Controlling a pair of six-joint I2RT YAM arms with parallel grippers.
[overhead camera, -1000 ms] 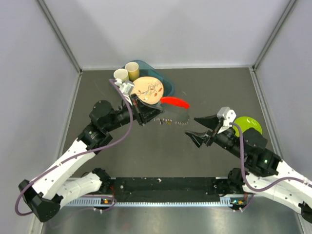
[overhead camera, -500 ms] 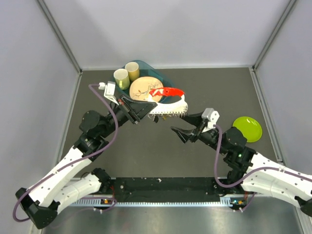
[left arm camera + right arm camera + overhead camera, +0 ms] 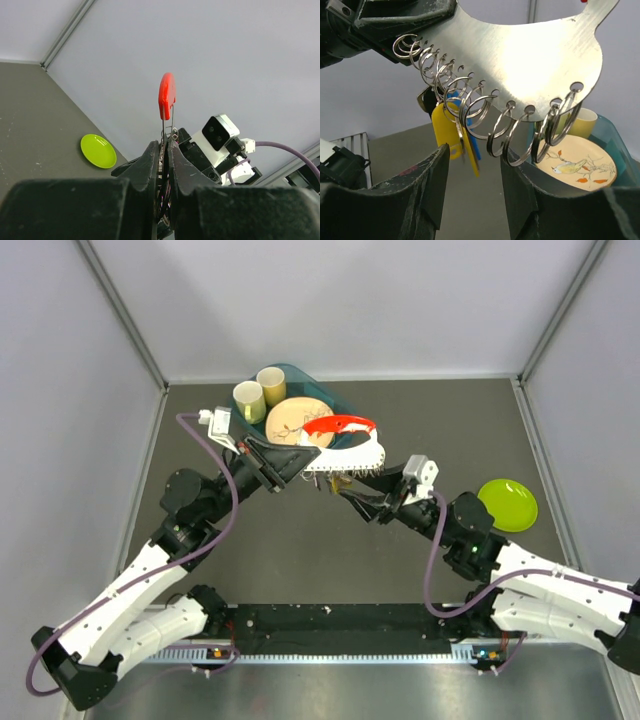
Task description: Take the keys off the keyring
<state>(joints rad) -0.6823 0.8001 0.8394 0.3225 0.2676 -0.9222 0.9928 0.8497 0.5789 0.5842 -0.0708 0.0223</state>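
Right gripper [image 3: 357,497] moved in under keys [image 3: 445,131], jaws narrowing but apart, nothing gripped. Left gripper [image 3: 166,146] clamped on keyring [image 3: 530,60]. Key grab likely next.

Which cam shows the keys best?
Right wrist: the keys, with yellow and blue heads, hang close-up from the keyring. Top external shows only tiny specks. In left wrist they're hidden, with the keyring edge-on.
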